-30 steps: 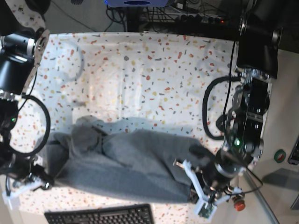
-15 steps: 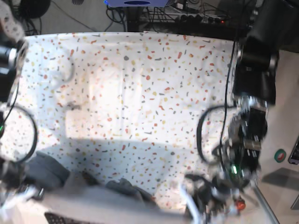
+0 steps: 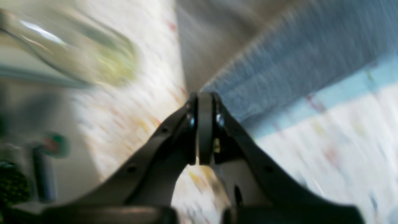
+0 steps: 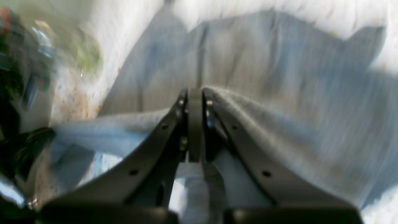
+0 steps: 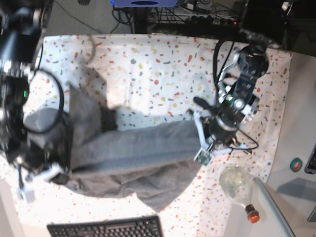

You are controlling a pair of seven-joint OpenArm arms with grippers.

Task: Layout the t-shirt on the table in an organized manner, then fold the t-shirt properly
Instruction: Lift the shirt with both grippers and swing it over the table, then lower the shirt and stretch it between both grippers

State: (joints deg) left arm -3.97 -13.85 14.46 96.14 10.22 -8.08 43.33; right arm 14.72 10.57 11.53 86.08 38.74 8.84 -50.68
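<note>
The heather-grey t-shirt (image 5: 128, 153) is stretched between my two grippers over the front half of the speckled table (image 5: 163, 64), with a loose flap hanging toward the front edge. My left gripper (image 5: 196, 130) is shut on the shirt's right end; in the left wrist view its closed fingertips (image 3: 203, 99) pinch the grey cloth (image 3: 279, 62). My right gripper (image 5: 60, 172) is shut on the shirt's left end; in the right wrist view the closed fingertips (image 4: 194, 93) hold a fold of the shirt (image 4: 264, 77). Both wrist views are motion-blurred.
A clear glass bottle (image 5: 236, 181) with a red cap (image 5: 253, 216) lies at the front right, close to my left arm. A black keyboard (image 5: 103, 228) sits at the front edge. A green button (image 5: 296, 164) is on the grey side surface.
The shirt lay bunched at the front, was dragged toward the front edge, and is now pulled back onto the table and stretched wide. Both arms have swung toward the table's middle.
</note>
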